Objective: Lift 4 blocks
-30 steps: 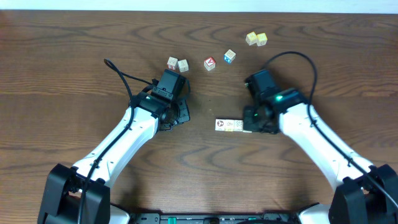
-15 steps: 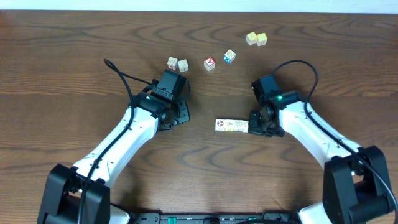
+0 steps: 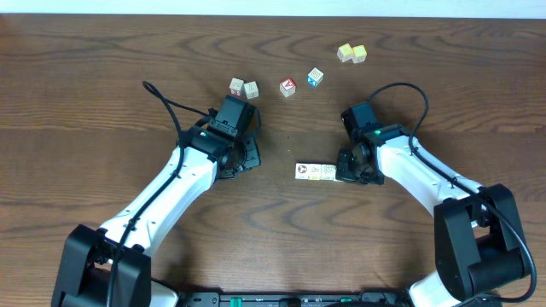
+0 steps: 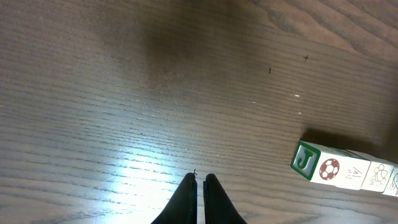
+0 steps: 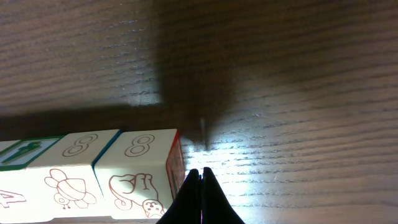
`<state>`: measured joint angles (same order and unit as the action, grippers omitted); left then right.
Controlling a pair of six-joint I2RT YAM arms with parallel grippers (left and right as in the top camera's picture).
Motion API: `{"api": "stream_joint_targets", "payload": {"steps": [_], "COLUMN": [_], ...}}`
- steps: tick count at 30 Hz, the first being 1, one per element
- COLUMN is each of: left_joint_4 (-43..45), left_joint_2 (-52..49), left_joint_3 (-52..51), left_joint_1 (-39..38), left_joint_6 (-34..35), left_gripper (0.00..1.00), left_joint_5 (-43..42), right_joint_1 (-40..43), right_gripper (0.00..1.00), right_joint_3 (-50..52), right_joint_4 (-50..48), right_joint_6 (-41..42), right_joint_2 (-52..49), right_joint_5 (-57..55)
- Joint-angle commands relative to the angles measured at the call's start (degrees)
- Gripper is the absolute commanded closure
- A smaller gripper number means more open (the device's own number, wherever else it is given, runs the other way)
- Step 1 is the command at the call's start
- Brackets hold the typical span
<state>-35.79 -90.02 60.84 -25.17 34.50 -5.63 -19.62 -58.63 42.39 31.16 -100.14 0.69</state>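
Right arm (image 3: 409,166) has shifted: the wrist sits slightly further left than half a second ago, and the rear link has moved inward at the lower right edge. The left arm (image 3: 171,183) has not moved and the blocks (image 3: 316,171) lie in the same spot. The blocks are four small cream cubes, side by side in one short pale bar, flat on the bench (image 3: 85,68) at centre, between the two arms and nearer the right one. Left wrist view shows the bar's end (image 4: 339,169): a green J on the end face, then a red-black ball, then faint line drawings. Right wrist view shows the other end (image 5: 93,174): brown 8s on the side faces, turtle-like outlines on the top faces, and green, blue and red edging. Right fingers (image 3: 346,170) (image 5: 200,182) are pressed together, pinching nothing; their tips are at the red-edged end cube, but contact can't be told. Left fingers (image 3: 241,160) (image 4: 195,191) are also pressed together and hold nothing. They are low over bare wood, well apart from the bar's J end. Further back on the bench, all away from the bar, are two plain cubes (image 3: 243,88), a red cube (image 3: 287,86), a blue cube (image 3: 315,78) and two yellow cubes (image 3: 351,53).
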Motion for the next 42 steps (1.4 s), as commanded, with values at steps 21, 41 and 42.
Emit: {"api": "stream_joint_targets", "payload": {"steps": [21, 41, 42], "left_joint_4": [-0.22, 0.28, 0.26], "left_joint_2": [0.11, -0.98, -1.20], "left_joint_3": [-1.03, -1.64, -1.64], "left_joint_1": [0.09, 0.09, 0.09], "left_joint_6": [0.04, 0.48, 0.50], "left_gripper": [0.93, 0.93, 0.93], "left_joint_5": [0.74, -5.81, -5.97], "right_joint_1": [0.42, 7.13, 8.61], "right_gripper": [0.99, 0.94, 0.96], "right_joint_3": [0.31, -4.31, -4.98], "right_joint_4": [-1.22, 6.36, 7.10], "right_joint_6": [0.07, -0.85, -2.36], "right_joint_2": [-0.33, -0.26, -0.26], "right_joint_5": [1.31, 2.34, 3.72]}}
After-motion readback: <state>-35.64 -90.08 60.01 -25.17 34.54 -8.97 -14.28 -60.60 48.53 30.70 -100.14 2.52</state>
